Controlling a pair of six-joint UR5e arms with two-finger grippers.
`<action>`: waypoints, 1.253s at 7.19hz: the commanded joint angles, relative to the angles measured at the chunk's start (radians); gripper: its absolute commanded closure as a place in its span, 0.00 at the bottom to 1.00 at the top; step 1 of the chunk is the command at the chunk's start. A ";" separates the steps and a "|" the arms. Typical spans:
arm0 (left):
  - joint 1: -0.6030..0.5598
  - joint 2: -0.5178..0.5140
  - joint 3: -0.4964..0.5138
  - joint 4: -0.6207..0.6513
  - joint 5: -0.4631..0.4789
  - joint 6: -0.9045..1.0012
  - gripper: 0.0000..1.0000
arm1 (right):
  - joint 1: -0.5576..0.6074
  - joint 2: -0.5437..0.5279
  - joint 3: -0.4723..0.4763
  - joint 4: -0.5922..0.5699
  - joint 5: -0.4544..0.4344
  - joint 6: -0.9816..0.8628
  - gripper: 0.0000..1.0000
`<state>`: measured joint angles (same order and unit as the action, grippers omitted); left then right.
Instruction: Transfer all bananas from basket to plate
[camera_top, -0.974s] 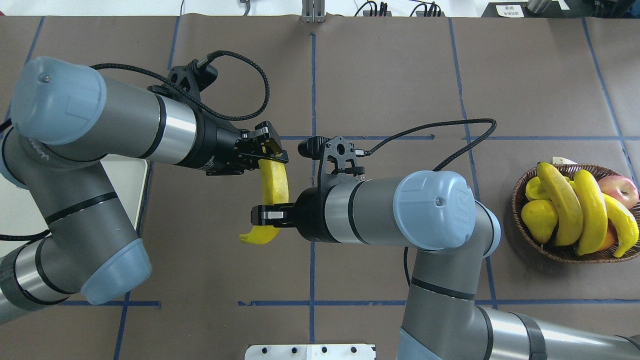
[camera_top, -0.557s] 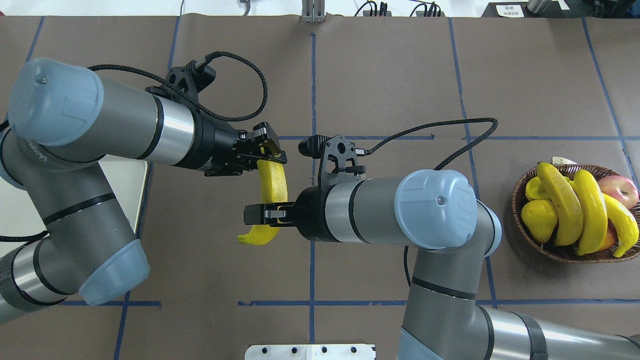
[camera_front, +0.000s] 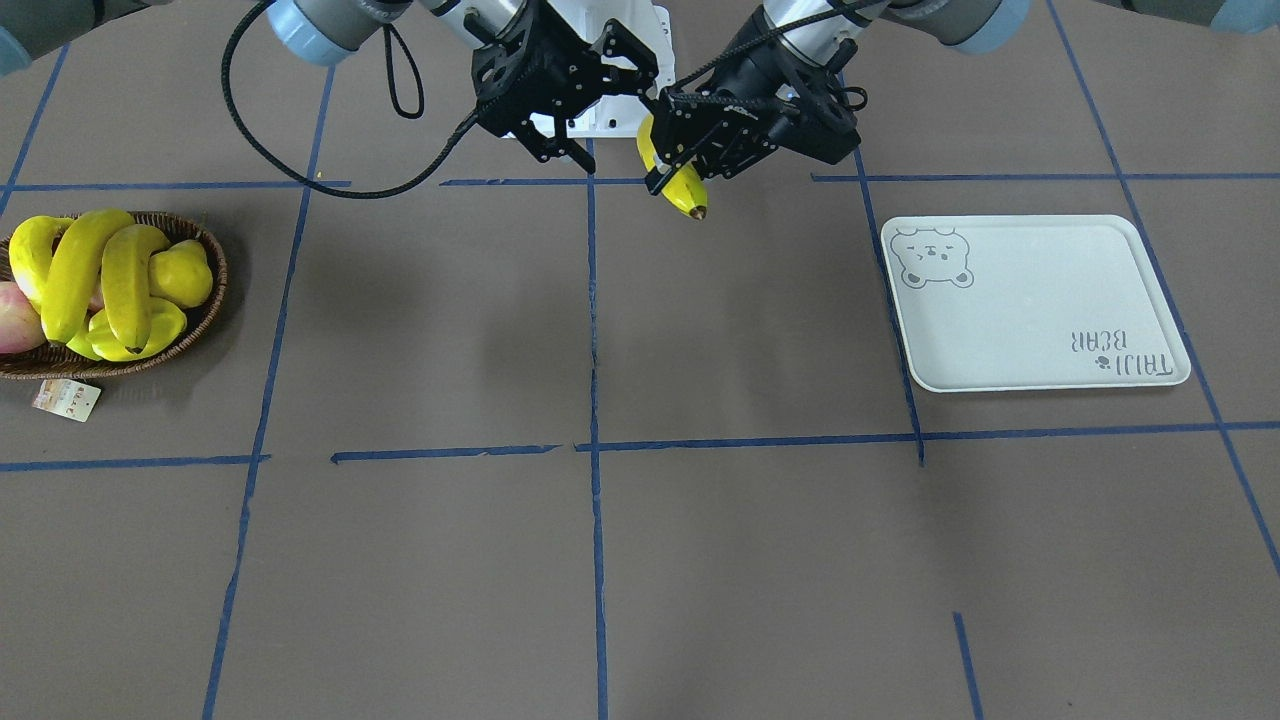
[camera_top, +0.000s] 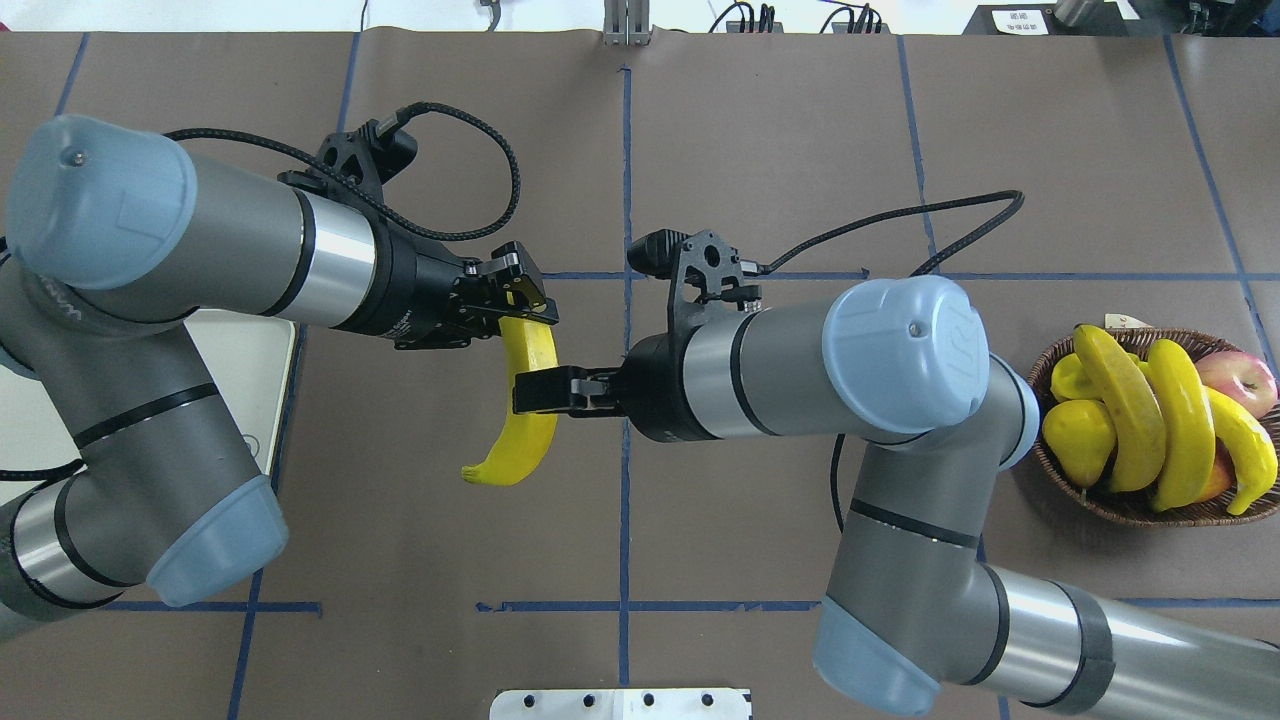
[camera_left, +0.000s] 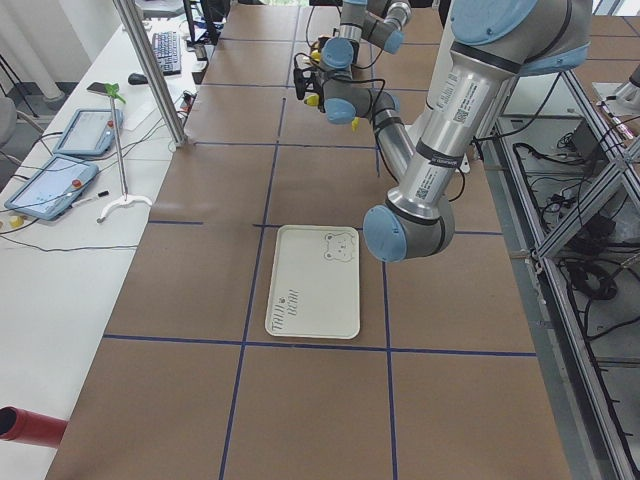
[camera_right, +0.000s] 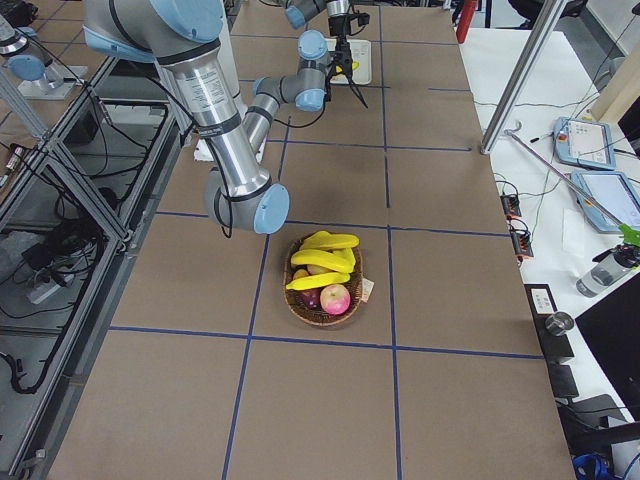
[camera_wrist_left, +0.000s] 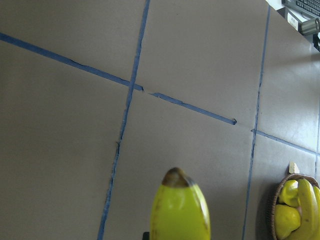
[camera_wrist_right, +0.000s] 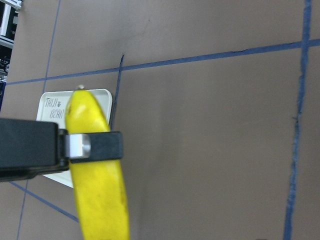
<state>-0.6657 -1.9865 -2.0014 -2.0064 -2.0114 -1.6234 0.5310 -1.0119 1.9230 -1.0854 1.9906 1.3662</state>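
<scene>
l gripper: clamped on the held banana near its far end, dark tip poking past the fingers.
r gripper: fingers spread, 1 above and 1 below the banana's middle; can't tell if they touch it.
held banana: in the air over mid table, long end curving back toward the robot.
basket: at robot's right; 3 bananas lie across it w/ an apple and pear-shaped fruit.
plate: flat at robot's left, well apart from basket.
</scene>
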 joint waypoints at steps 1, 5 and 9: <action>-0.095 0.179 -0.007 0.018 -0.024 0.002 1.00 | 0.110 -0.060 0.002 -0.056 0.135 -0.019 0.01; -0.250 0.438 0.013 0.153 -0.020 0.167 1.00 | 0.216 -0.126 0.045 -0.415 0.145 -0.343 0.00; -0.368 0.528 0.171 0.118 -0.027 0.474 0.99 | 0.358 -0.256 0.240 -0.853 0.159 -0.888 0.00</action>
<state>-1.0068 -1.4677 -1.8912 -1.8719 -2.0369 -1.2326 0.8446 -1.2362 2.1328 -1.8497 2.1482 0.6344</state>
